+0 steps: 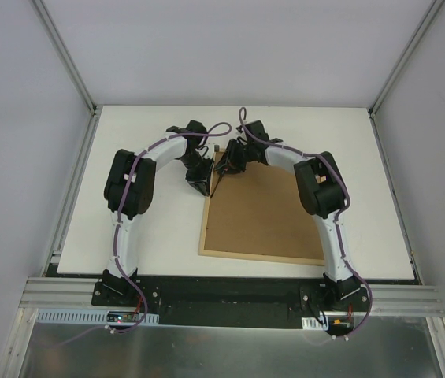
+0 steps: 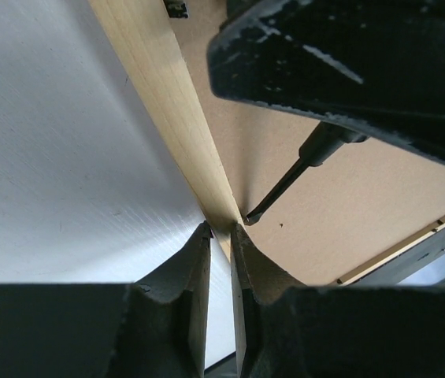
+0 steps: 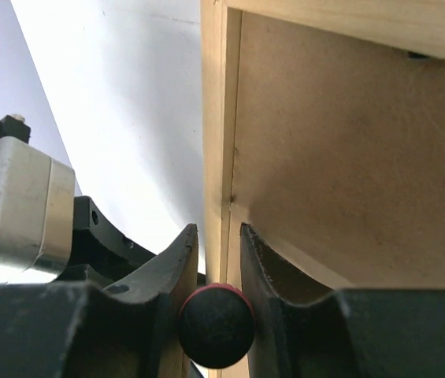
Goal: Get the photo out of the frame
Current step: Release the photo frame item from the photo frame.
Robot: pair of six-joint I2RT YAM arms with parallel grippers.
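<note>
The frame [image 1: 269, 213] lies face down on the white table, its brown fibreboard back up. The photo is hidden under that back. My left gripper [image 1: 201, 183] is at the frame's left rail near the far left corner. In the left wrist view its jaws [image 2: 220, 227] pinch the light wood rail [image 2: 167, 102]. My right gripper [image 1: 231, 160] is shut on a thin black tool [image 3: 216, 324] with a round red-rimmed handle end. The tool's tip [image 2: 254, 216] touches the back board just inside the rail, next to my left fingertips. The right wrist view looks along the rail [image 3: 214, 118].
The white table [image 1: 143, 142] reaches left, right and behind the frame, with grey walls around it. Both arms curve in over the frame's far left corner, close together. A small black clip [image 2: 176, 8] sits on the back near the rail.
</note>
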